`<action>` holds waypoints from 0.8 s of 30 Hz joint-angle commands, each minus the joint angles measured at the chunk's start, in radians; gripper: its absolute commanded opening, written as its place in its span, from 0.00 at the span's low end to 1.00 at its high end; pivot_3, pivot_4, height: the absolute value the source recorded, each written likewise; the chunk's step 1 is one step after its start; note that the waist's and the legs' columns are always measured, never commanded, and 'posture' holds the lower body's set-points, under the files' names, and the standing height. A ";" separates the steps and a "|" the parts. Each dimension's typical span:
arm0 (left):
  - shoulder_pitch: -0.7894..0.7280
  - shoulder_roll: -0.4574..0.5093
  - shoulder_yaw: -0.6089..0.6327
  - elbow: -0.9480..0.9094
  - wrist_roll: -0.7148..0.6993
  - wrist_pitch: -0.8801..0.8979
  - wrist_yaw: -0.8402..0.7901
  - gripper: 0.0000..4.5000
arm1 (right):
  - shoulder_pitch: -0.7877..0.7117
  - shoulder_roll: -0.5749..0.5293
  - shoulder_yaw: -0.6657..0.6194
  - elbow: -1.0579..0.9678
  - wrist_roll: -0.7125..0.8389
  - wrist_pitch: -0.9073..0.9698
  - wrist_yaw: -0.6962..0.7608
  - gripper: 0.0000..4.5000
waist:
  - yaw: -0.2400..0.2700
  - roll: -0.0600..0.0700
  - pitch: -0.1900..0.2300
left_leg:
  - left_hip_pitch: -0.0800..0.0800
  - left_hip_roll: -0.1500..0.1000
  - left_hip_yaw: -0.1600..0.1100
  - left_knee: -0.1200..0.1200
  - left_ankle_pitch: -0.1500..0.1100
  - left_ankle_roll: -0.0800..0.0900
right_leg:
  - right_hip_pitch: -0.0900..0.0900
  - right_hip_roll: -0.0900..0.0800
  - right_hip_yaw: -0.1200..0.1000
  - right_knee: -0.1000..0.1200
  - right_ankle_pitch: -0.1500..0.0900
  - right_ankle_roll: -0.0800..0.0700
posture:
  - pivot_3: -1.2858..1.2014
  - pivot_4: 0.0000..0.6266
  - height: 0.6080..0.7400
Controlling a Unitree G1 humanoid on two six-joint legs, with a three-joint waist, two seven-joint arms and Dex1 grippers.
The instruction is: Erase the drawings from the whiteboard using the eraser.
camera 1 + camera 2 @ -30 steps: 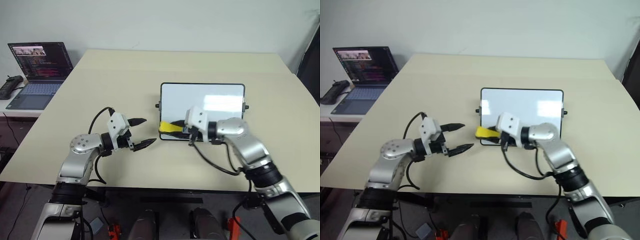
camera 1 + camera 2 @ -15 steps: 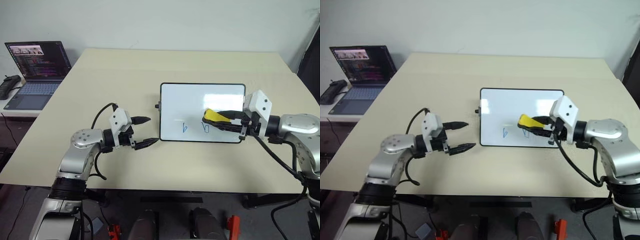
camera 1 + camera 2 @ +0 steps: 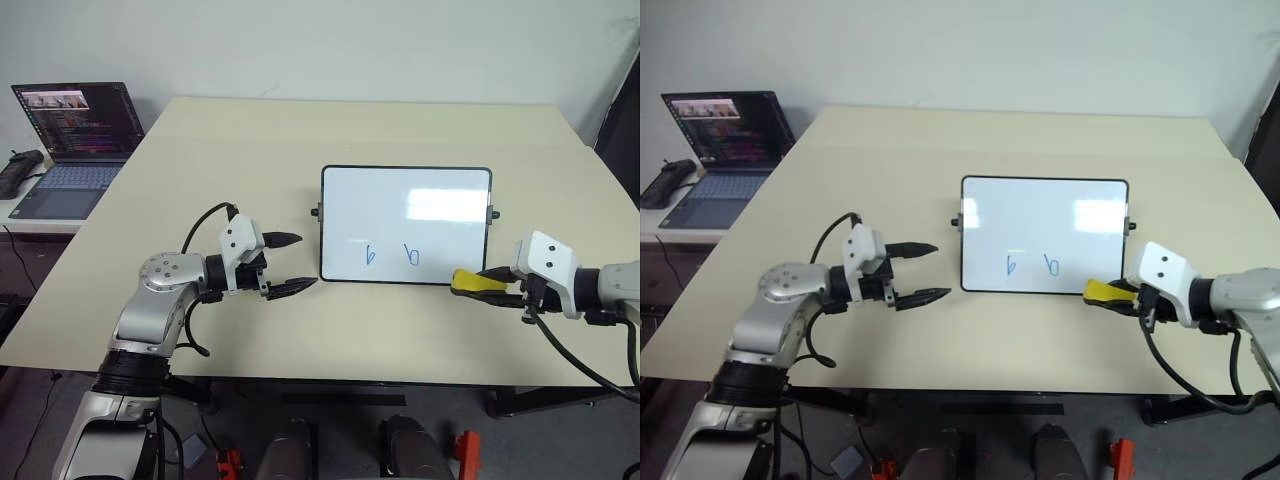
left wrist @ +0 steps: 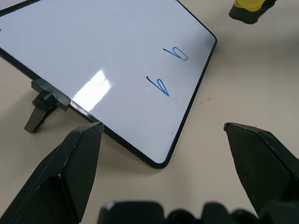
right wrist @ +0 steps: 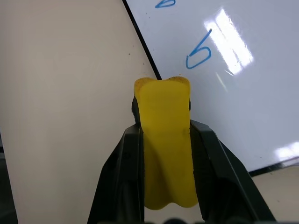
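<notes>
table (image 3: pixel 250 140): beige | laptop (image 3: pixel 72 140): open, screen lit, on side desk beside table

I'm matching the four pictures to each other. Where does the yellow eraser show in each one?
Left eye view: eraser just off the whiteboard's near right corner, in the right gripper.
Right eye view: same spot.
Left wrist view: yellow bit at a far corner.
Right wrist view: centre, between the jaws.
Shared landmark: the two blue drawings.

Beige desk against a pale wall

The wide desk (image 3: pixel 300 130) meets a plain whitish wall (image 3: pixel 320 45); at its left, a lower side table (image 3: pixel 40 222) carries an open laptop (image 3: pixel 72 140).
</notes>
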 commanded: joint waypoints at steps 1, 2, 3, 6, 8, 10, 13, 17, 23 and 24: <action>-0.016 0.011 0.004 -0.036 0.001 -0.012 0.000 1.00 | -0.019 -0.012 -0.019 -0.015 0.002 -0.021 0.001 0.22 | 0.001 0.000 0.000 | 0.000 0.000 0.000 0.000 0.000 0.000 | 0.000 0.000 0.000 0.000 0.000 0.000 | 0.52 0.24 1.00; -0.017 0.010 0.004 -0.034 0.002 -0.013 -0.001 1.00 | -0.025 -0.011 -0.018 -0.015 0.005 -0.020 0.001 0.22 | 0.002 0.000 0.000 | 0.000 0.000 0.000 0.000 0.000 0.000 | 0.000 0.000 0.000 0.000 0.000 -0.001 | 0.52 0.24 1.00; -0.018 0.010 0.004 -0.032 0.003 -0.014 -0.001 1.00 | -0.031 -0.010 -0.018 -0.015 0.007 -0.018 -0.001 0.22 | 0.002 0.000 0.000 | 0.000 0.000 0.000 0.000 0.000 0.000 | 0.000 0.000 0.000 0.000 0.000 -0.001 | 0.52 0.24 1.00; -0.020 0.009 0.003 -0.031 0.006 -0.015 -0.003 1.00 | -0.045 -0.009 -0.017 -0.011 0.010 -0.015 -0.002 0.22 | 0.002 0.000 0.000 | -0.001 0.000 0.000 0.000 0.000 0.000 | 0.000 0.000 0.000 -0.001 0.001 -0.001 | 0.52 0.24 1.00; -0.020 0.009 0.004 -0.033 0.005 -0.013 -0.004 1.00 | -0.054 -0.008 -0.011 -0.011 0.010 -0.011 -0.004 0.22 | 0.002 0.000 0.000 | -0.001 0.000 0.000 0.000 0.000 0.000 | 0.000 0.000 0.000 -0.002 0.001 -0.001 | 0.52 0.24 1.00; -0.019 0.008 0.004 -0.032 0.007 -0.013 -0.004 1.00 | -0.059 -0.007 -0.007 -0.014 0.011 -0.007 -0.005 0.22 | 0.003 0.000 0.000 | -0.001 0.000 0.000 0.000 0.000 0.000 | 0.000 0.000 0.000 -0.002 0.001 -0.001 | 0.52 0.24 1.00; -0.015 0.006 0.000 -0.027 0.011 -0.016 -0.005 1.00 | -0.066 -0.003 0.007 -0.011 0.010 -0.008 -0.003 0.22 | 0.002 0.000 0.000 | -0.001 0.000 0.000 0.000 0.000 0.000 | 0.000 0.000 0.000 -0.002 0.001 -0.001 | 0.52 0.24 1.00; -0.013 0.005 0.000 -0.028 0.011 -0.013 -0.008 1.00 | -0.073 -0.006 0.023 -0.004 0.010 -0.012 0.007 0.22 | 0.002 0.000 0.000 | -0.001 0.000 0.000 0.000 0.000 0.000 | 0.000 0.000 0.000 -0.002 0.001 -0.001 | 0.52 0.24 1.00; -0.015 0.005 -0.003 -0.027 0.015 -0.015 -0.007 1.00 | -0.171 0.072 0.042 0.022 0.027 -0.029 -0.041 0.22 | 0.000 0.000 0.000 | 0.000 0.000 0.000 0.000 0.000 0.000 | 0.000 0.000 0.000 -0.002 0.001 -0.001 | 0.52 0.24 1.00; -0.014 0.004 -0.004 -0.030 0.015 -0.014 -0.007 1.00 | -0.189 0.088 0.048 0.017 0.035 -0.020 -0.043 0.22 | -0.001 0.000 0.000 | 0.000 0.000 0.000 0.000 0.000 0.000 | 0.000 0.000 0.000 -0.002 0.001 -0.001 | 0.52 0.24 1.00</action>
